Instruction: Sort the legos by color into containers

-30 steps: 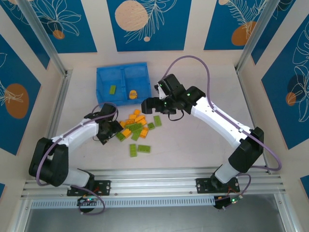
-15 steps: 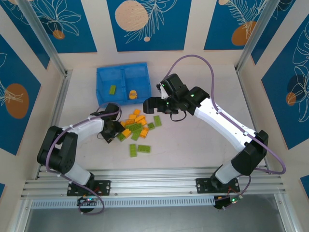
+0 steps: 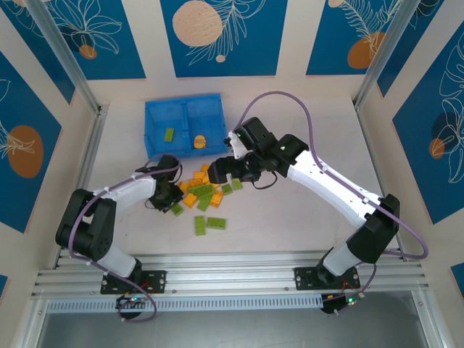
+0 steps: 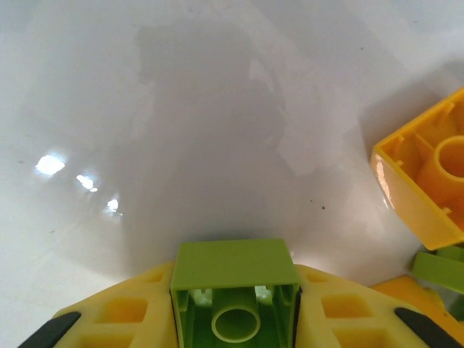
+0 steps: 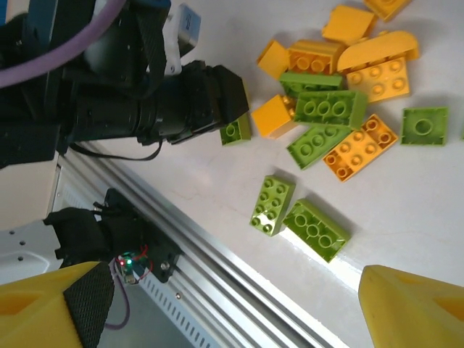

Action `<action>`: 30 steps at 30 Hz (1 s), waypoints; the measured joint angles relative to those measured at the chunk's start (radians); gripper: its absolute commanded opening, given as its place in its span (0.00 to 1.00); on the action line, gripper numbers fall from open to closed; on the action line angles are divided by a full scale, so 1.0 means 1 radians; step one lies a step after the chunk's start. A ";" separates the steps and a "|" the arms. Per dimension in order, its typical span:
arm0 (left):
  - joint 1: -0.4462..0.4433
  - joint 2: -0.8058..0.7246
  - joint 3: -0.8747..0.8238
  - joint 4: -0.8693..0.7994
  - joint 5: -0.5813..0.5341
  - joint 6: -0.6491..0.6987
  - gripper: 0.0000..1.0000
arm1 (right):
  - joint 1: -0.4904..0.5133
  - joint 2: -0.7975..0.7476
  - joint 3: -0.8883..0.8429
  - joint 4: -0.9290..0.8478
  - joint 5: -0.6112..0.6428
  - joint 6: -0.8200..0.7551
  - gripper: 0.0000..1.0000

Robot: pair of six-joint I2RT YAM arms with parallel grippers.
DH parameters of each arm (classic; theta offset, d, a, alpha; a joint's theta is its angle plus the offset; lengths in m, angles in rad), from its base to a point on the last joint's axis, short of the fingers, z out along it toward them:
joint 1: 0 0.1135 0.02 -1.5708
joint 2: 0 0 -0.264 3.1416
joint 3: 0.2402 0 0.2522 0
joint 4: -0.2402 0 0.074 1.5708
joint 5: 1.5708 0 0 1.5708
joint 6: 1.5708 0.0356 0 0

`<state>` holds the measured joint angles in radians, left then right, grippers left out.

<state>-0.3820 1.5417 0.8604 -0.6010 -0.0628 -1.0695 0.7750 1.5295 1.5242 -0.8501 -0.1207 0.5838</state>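
Blue tray [image 3: 181,99]: found just one green brick [image 3: 169,135] in its left half and one orange brick [image 3: 201,141] in its right half, so judged the sorting barely begun. Counted well over a dozen loose bricks [image 3: 203,190] unsorted on the counter [image 3: 290,232], heaped near the tray's front edge, plus two green strays [image 3: 207,223] farther from the tray. Saw the left hand [image 3: 172,205] clenched on a green piece [image 4: 233,279] at the heap's side, low over the counter, not yet carried to the tray. Saw the right hand [image 3: 221,168] released, fingers spread, empty, between tray and heap.
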 measured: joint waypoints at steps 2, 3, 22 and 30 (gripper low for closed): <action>0.000 -0.026 0.047 -0.041 -0.033 0.030 0.27 | 0.002 0.000 -0.002 0.007 -0.002 0.003 0.89; 0.003 -0.041 0.089 -0.066 -0.058 0.058 0.27 | 0.002 0.000 -0.002 0.010 0.001 0.005 0.89; 0.152 0.631 1.099 -0.053 -0.307 0.568 0.27 | 0.000 -0.076 -0.062 0.018 0.088 0.049 0.89; 0.180 0.813 1.214 -0.074 -0.294 0.587 0.46 | 0.001 -0.184 -0.118 0.005 0.127 0.077 0.89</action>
<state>-0.2020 2.3543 2.0743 -0.6746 -0.3573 -0.4828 0.7761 1.3453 1.4063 -0.8455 0.0063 0.6613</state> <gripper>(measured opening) 0.437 0.893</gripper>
